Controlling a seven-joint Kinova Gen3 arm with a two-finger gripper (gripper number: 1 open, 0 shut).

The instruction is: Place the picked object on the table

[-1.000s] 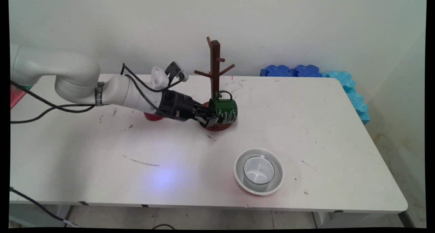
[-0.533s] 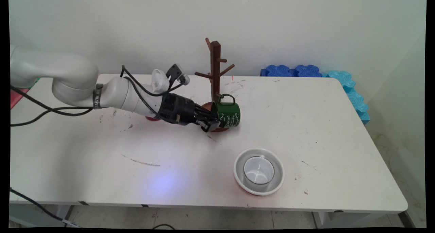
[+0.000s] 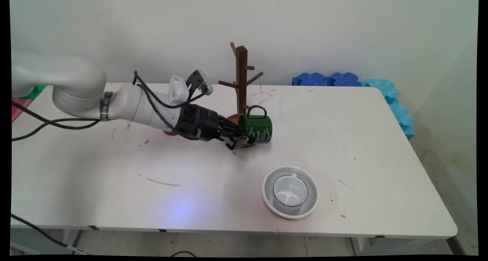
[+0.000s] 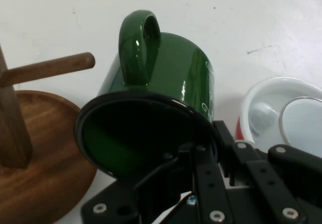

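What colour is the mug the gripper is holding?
Dark green mug with white lettering and a black rim, clearest in the hand view.

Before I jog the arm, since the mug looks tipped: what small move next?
Probably a slight lift. The gripper holds the green mug by its rim, tipped sideways, handle up, low over the wooden stand's base and below its peg.
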